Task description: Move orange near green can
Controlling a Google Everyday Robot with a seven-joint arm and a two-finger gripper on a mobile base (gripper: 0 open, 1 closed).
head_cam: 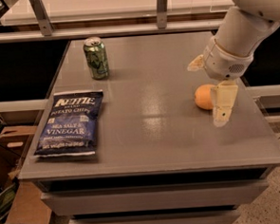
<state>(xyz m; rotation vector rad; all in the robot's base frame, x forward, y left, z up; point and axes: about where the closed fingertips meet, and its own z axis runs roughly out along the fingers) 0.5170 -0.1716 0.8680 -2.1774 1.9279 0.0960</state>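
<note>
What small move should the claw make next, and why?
Probably lower the claw until its open fingers straddle the orange. The claw hangs over the orange, its open fingers to either side; the can stands far off across the table.

Cream pincer [222, 103] over the orange-yellow orange [203, 96]; green can [96, 59] pale-swirled, chip bag [71, 123] blue, table [156, 136] grey.
</note>
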